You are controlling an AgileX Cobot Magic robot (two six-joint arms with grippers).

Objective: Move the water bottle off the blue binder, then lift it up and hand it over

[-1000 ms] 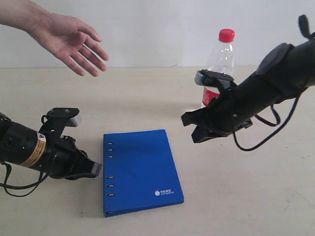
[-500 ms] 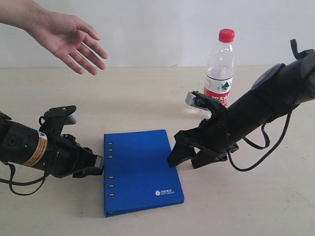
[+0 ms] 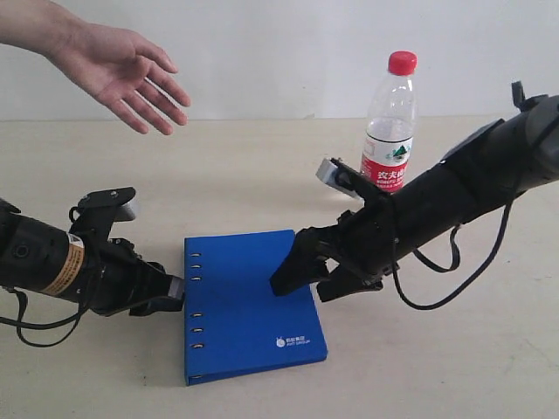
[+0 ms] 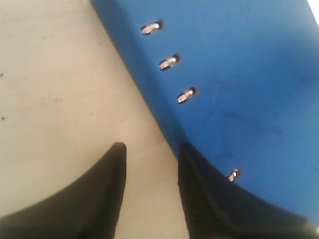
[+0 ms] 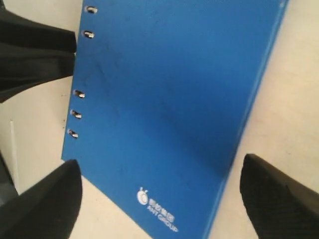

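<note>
The water bottle stands upright on the table at the back right, off the blue binder; nothing holds it. The binder lies flat and closed near the front. My right gripper hovers open over the binder's right edge; in its wrist view the binder fills the space between its wide-spread fingers. My left gripper sits low at the binder's spine edge. It is open, with bare table between its fingers and the binder beside one of them.
A person's open hand is held out, palm forward, above the table at the upper left. The beige table runs back to a white wall. My left gripper's dark fingers show in the right wrist view beside the spine.
My right arm has swung down and to the left, away from the bottle and onto the binder's right edge. The left gripper edged slightly toward the spine. The bottle stayed put.
</note>
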